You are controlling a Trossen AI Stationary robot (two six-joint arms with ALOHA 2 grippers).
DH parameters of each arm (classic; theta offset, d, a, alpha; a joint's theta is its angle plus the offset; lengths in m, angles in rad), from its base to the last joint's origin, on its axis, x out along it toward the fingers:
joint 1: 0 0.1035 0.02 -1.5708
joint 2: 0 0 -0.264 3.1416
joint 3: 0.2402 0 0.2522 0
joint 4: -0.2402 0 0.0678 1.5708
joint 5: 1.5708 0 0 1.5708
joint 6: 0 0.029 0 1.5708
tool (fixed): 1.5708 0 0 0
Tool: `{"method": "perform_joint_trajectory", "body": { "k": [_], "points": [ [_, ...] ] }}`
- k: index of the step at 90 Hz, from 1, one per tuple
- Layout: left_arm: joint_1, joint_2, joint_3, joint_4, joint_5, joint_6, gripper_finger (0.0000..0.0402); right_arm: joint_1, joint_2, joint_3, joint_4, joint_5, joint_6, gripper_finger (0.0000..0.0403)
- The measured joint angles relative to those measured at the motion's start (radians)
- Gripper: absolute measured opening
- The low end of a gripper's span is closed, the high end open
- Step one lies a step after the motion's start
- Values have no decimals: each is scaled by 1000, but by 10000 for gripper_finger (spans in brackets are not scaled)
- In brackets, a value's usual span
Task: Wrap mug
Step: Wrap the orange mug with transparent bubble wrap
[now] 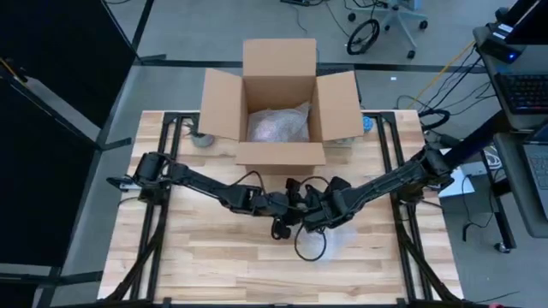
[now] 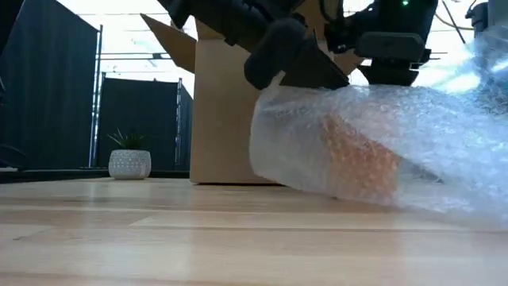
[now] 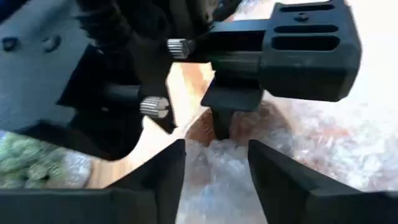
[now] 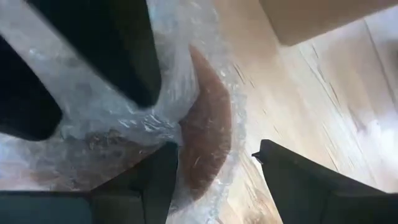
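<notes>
**Ana:** Near the middle of the desk (image 1: 214,265), just in front of the open cardboard box (image 1: 278,103), lies the mug (image 2: 357,163). It is brown, tipped on its side, and already swathed in clear bubble wrap (image 2: 444,135) that trails off to one side.

**Ben:** Where are the claws?

**Ana:** Both meet over the bundle. The left claw (image 3: 211,168) has its fingers apart, straddling a fold of wrap without pinching it. The right claw (image 4: 214,171) is also apart, one finger resting against the wrapped mug and the other clear of it over bare wood.

**Ben:** So how should the wrapping be done well from here?

**Ana:** My judgement: one claw should pin the bundle so the mug cannot roll, while the other grips the loose tail of wrap, not the mug, and draws it snugly over. The film is slippery and springy, so a firm pinch on a doubled fold would hold better than a single layer.

**Ben:** Anything nearby to avoid?

**Ana:** The box stands close behind, with more wrap inside. A small potted plant (image 2: 129,159) sits well off, and office chairs and cables lie beyond the desk.
</notes>
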State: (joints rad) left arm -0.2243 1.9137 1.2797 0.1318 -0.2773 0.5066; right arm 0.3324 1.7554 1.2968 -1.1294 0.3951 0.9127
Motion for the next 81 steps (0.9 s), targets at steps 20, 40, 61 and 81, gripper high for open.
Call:
{"method": "perform_joint_trajectory", "body": {
  "k": [20,40,61,81],
  "points": [
    [-45,-59,8,-115,-70,-6,194,-18,5,-25,57,5,-10,210],
    [-112,-134,8,-319,-100,-81,194,-40,-2,-145,278,-108,-8,210],
    [-137,-126,-63,-362,-70,-213,194,-41,2,-189,365,-131,-21,210],
    [-74,-94,-187,-63,-1,-205,194,-40,3,-189,397,-129,-56,210]
  ]
}}
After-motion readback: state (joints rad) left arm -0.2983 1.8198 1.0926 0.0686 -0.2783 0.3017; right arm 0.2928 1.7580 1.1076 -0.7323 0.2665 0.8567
